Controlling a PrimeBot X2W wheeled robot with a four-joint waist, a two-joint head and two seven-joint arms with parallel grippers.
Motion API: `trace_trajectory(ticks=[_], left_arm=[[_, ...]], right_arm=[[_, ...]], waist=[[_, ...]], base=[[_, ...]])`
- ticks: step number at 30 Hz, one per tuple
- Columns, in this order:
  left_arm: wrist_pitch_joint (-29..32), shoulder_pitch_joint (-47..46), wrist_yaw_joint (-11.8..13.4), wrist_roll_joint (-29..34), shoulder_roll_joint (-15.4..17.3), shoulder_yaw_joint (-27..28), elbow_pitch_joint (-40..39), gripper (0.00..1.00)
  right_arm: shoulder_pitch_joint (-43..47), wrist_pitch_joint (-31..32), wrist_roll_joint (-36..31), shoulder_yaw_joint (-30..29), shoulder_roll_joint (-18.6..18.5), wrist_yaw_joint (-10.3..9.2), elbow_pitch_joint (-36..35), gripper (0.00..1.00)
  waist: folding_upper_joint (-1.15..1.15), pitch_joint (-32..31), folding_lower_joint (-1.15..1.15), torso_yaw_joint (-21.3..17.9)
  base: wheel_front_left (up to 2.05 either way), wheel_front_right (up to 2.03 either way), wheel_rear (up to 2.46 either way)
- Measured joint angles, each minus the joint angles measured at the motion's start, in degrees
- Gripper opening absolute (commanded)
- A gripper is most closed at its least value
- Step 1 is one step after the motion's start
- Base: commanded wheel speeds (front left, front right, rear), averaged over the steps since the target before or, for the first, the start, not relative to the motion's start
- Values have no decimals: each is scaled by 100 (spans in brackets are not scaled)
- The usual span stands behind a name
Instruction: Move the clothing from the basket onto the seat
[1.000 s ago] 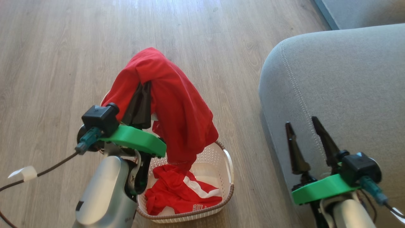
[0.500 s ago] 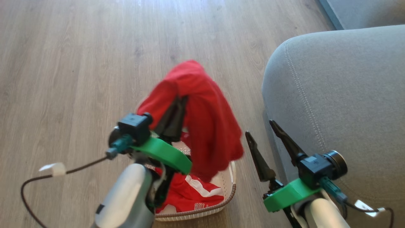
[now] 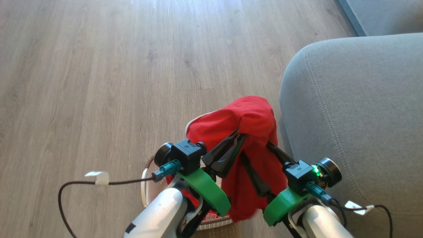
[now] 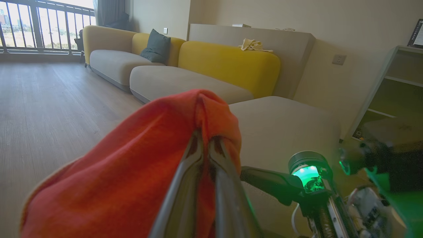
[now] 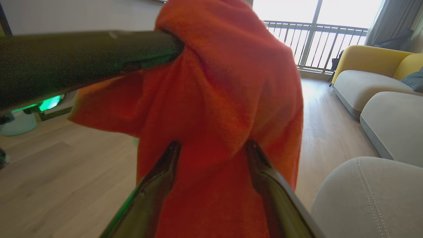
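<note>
Counts: two grippers, two red garments, one basket, one grey seat close by.

Left gripper (image 3: 241, 135) – jaws narrow and pinched on a fold of the plain red garment (image 3: 251, 112), which is held up above the basket (image 3: 143, 193). The pinched fold is the top. The rest drapes over the fingers and hangs down, so the long axis runs vertical. The loose lower edge points down at the basket's right side. The garment hangs just beside the rounded edge of the seat (image 3: 357, 109), not on it.

Right gripper (image 3: 254, 148) – jaws spread wide, one finger on each side of the hanging cloth. In the right wrist view the cloth sits between the two fingers (image 5: 158, 185) and is not clamped.

Second red garment (image 3: 211, 217) lies in the basket. Just a small patch with white lettering shows between the left arm and the hanging cloth, so I can't tell which way it lies.

The basket stands on the wooden floor (image 3: 99, 82), near the seat's front and mostly hidden behind the arms.

The left wrist view shows a long sofa (image 4: 228, 62) beyond, with yellow backs and one dark cushion (image 4: 158, 46).
</note>
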Motion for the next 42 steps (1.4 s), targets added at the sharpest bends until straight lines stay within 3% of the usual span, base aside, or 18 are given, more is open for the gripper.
trace_trajectory(ticks=[8, 24, 25, 26, 42], left_arm=[[0, -7, -54, 2, 18, -176, 0, 0], [0, -247, -98, -281, 197, -1217, 13, 0], [0, -247, -99, -312, 200, -1229, 13, 0], [0, -248, -99, -319, 207, -1241, 13, 0], [-18, -104, -99, -424, 235, -1007, 5, 0]], right_arm=[[-102, 0, -287, 0, -11, 0, 521, 100], [-365, 1, -360, 133, -19, 0, 758, 100], [-365, 1, -305, 132, -19, 0, 715, 39], [-365, 1, -232, 123, -18, 0, 669, 0], [-219, 8, 334, -697, -18, 0, -132, 0]], waist=[[0, -2, 0, 2], [0, -27, 0, 157], [0, -31, 0, 169], [0, -35, 0, 180], [0, -63, 0, 206]], base=[[0, 0, 0], [0, 0, 0], [0, 0, 0], [0, 0, 0], [0, 0, 0]])
